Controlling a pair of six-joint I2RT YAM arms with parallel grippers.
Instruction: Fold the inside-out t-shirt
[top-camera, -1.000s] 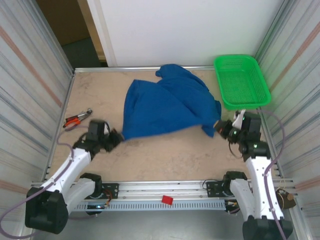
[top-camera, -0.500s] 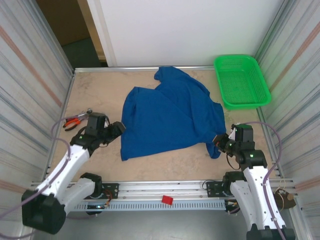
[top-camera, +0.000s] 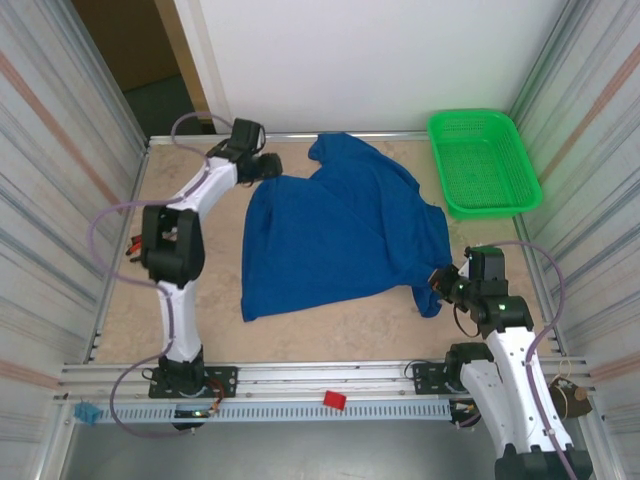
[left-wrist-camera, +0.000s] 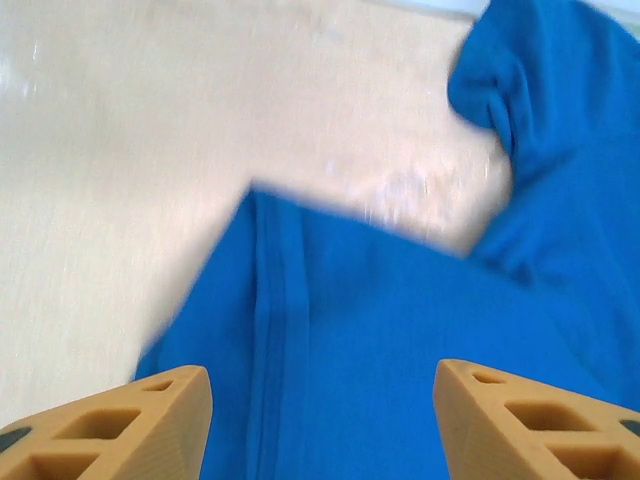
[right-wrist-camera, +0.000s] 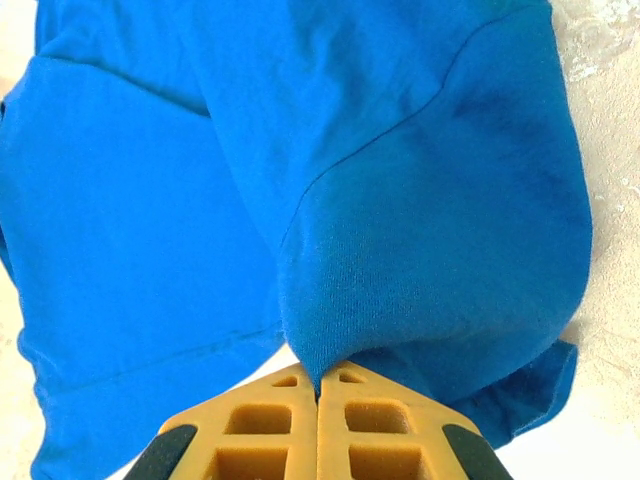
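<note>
Plain royal-blue inside-out t-shirt, shaded darker ahead of the right tool, whose fingers are amber with black edges. Mottled beige desk; green mesh basket beyond it. The left tool seems tan through the blur.

I see the royal-blue soft cloth short-sleeved t-shirt spread over the middle of the bench. It lies mostly flat, with broad soft folds running across it. One rounded lobe, apparently a sleeve, reaches toward the far edge. The near-left corner lies flat and loose on the bench. The near-right corner is gathered into a bulging fold and pinched between the closed fingers of the right end effector, so the cloth puckers there. On my left wrist feed, a stitched double seam runs down the cloth close to its far-left edge, with a curled sleeve beyond it. The face showing is plain blue.
</note>
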